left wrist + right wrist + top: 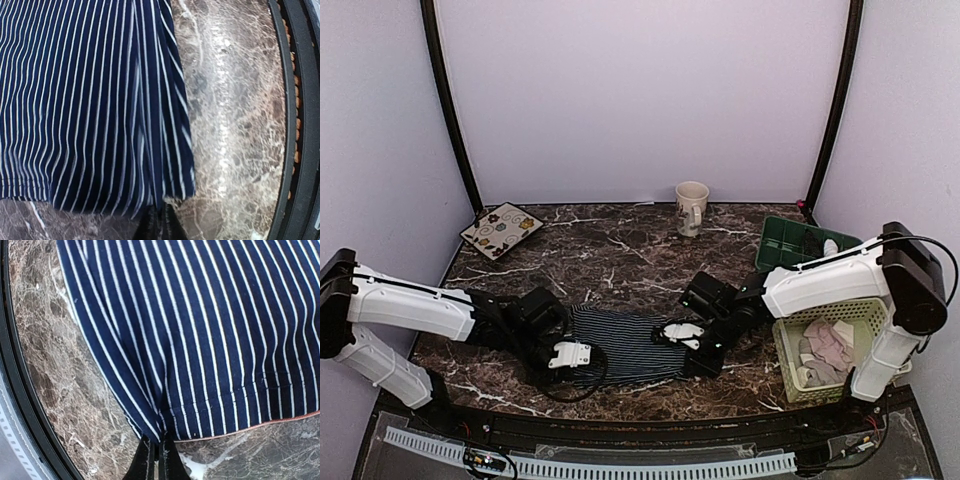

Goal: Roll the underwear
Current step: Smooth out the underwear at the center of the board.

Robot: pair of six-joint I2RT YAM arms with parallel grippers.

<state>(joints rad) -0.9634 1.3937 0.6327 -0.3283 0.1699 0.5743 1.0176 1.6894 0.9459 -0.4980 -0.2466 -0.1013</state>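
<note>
Where the right claw bites: its two dark fingers are pressed narrowly together on a corner of the striped underwear, and the cloth is drawn into a fold that runs down into the tips.
Right wrist view alone: a thin reddish line edges the hem just beside that pinch. The marble table shows bare to the left of the cloth and below it.
Left claw: the fingers are closed tight at the opposite hem corner of the same garment. The stripes gather toward the tips, and the cloth's edge meets them.
Left wrist view alone: the garment's side edge lies doubled over in a long lengthwise fold. A black edge rail curves past on the right.
Overhead view, the claws: both sit low on the table, one at each end of the garment's near side, with the arms reaching in from left and right.
Overhead view, the garment: it lies spread flat on the marble near the front edge, between the two arms.
Overhead view alone: the pink underwear lies heaped in a pale basket at the right. A green tray is behind the basket. A beige mug stands at the back. A patterned plate is at the back left, well apart from the cloth.
</note>
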